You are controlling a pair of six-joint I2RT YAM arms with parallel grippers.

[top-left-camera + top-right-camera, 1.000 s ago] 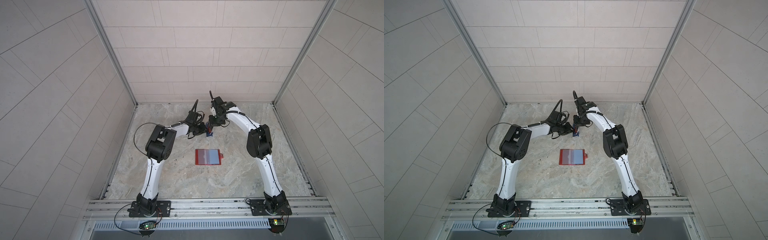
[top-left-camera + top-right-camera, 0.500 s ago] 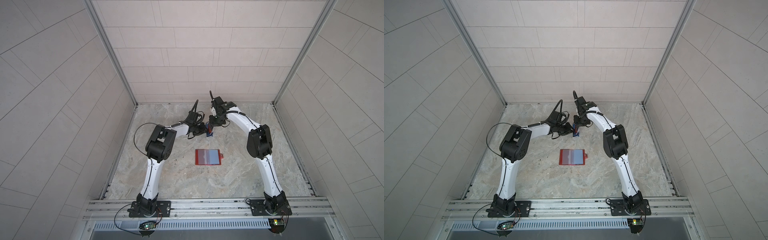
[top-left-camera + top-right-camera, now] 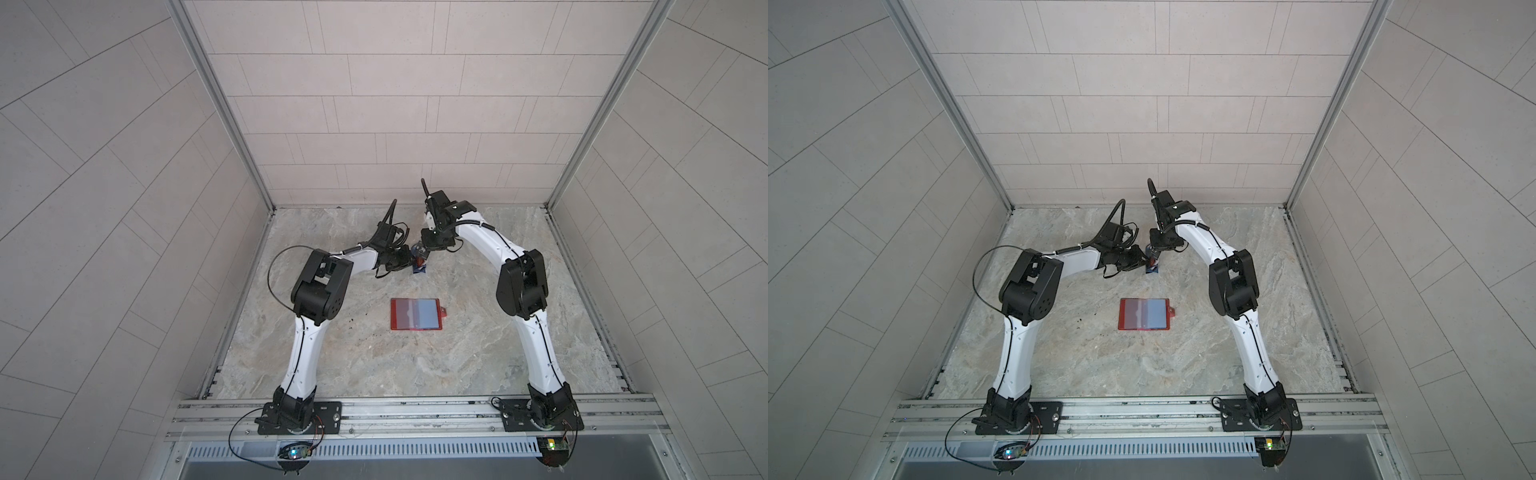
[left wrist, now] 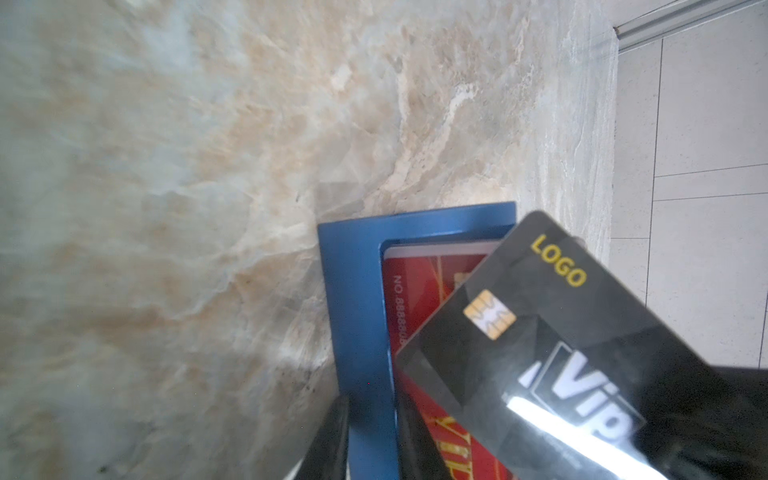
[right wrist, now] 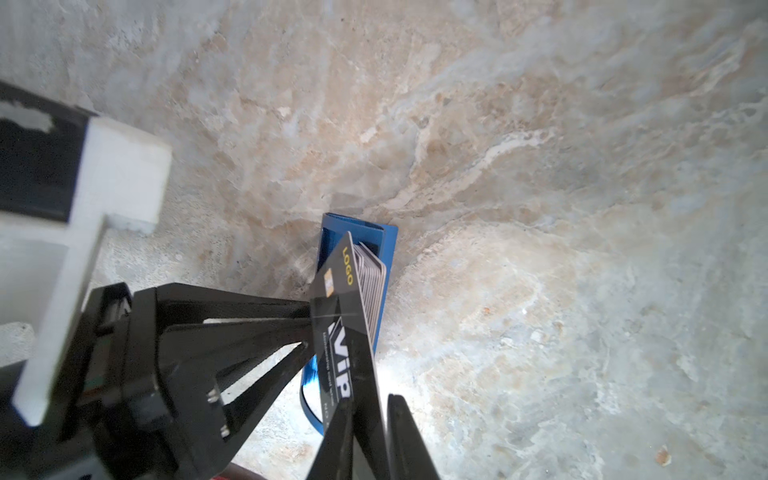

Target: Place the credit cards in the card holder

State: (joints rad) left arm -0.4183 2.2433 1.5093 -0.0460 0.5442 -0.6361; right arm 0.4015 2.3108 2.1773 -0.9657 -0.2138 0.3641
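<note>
Black card [image 4: 582, 353] is tilted half out of the stand [image 4: 353, 311] at the far middle of the worktop [image 3: 478, 353], with my right hand [image 5: 370, 399] nearly shut on it. Left hand [image 5: 309, 328] looks pinched on the stand's wall, steadying it. I'd call this the pull-out step. Next it needs a clean lift, then a carry near to the open holder [image 3: 414, 313].

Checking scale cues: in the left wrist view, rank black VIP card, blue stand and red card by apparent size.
1. black VIP card, nearest the camera
2. blue stand
3. red card, partly covered
</note>
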